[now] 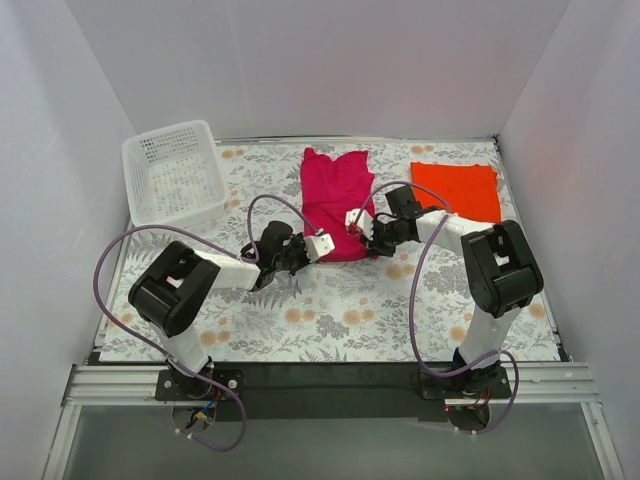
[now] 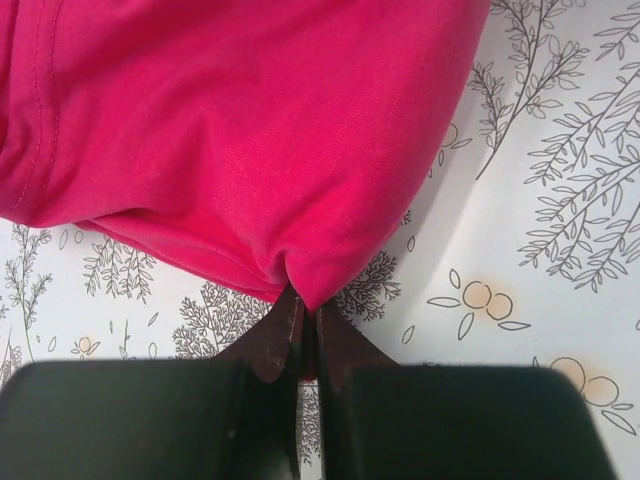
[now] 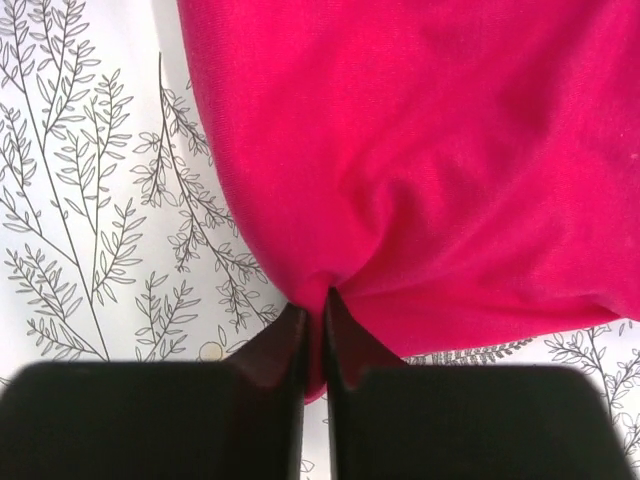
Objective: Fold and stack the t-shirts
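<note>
The magenta-pink t-shirt (image 1: 335, 195) lies partly folded at the middle back of the table. My left gripper (image 1: 328, 243) is shut on its near left edge; the cloth (image 2: 250, 150) bunches between the jaws in the left wrist view. My right gripper (image 1: 352, 222) is shut on its near right edge; the cloth (image 3: 440, 160) puckers into the jaws in the right wrist view. The orange-red t-shirt (image 1: 458, 189) lies folded as a flat rectangle at the back right, untouched.
A white perforated plastic basket (image 1: 174, 171) stands at the back left. The floral tablecloth (image 1: 350, 310) covers the table. White walls close in the left, back and right sides.
</note>
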Controlling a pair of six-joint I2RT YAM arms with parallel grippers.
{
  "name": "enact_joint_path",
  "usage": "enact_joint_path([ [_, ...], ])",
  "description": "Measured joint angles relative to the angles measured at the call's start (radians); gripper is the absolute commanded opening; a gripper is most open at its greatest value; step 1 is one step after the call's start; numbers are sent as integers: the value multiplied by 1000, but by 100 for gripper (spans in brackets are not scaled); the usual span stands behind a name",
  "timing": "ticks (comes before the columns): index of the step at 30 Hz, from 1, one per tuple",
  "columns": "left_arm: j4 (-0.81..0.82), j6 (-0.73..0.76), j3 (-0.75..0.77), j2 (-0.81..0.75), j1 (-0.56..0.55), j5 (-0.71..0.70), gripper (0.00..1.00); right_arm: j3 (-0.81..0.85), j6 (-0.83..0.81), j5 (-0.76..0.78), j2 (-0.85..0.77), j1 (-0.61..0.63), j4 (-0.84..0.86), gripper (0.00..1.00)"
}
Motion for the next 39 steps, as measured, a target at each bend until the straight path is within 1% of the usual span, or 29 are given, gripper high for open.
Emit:
enact_joint_path([
  [1, 0, 0, 0, 0, 0, -4, 0, 1, 4, 1, 0, 0, 0, 3],
  [2, -2, -1, 0, -2, 0, -7, 0, 1, 3, 1, 0, -1, -2, 2],
  [4, -14, -8, -6, -14, 0, -10, 0, 8, 1, 2, 0, -6, -16, 1],
  [6, -45, -20, -21, -46, 0, -6, 0, 21, -12, -2, 0, -11, -65, 1],
  [10, -175, -51, -28, -150, -14, 36, 0, 21, -77, -27, -25, -21, -179, 1],
  [13, -297, -79, -28, -256, -44, 79, 0, -29, -132, -44, -116, -22, -265, 1],
  [17, -466, -131, -28, -439, -88, 148, 0, -73, -194, -81, -296, -22, -410, 1],
  [22, -640, -190, -6, -653, -119, 222, 0, -67, -235, -159, -507, -20, -563, 1],
  [25, -714, -206, 45, -723, -122, 235, 0, -17, -237, -200, -563, -19, -642, 1],
  [28, -744, -197, 107, -736, -122, 222, 0, 74, -229, -222, -552, -20, -676, 1],
  [30, -752, -181, 140, -713, -121, 192, 0, 144, -215, -228, -505, -21, -689, 1],
  [34, -747, -151, 168, -610, -99, 134, 0, 265, -187, -231, -344, -22, -686, 1],
  [39, -711, -144, 167, -495, -12, 80, 0, 354, -146, -220, -135, -27, -665, 1],
])
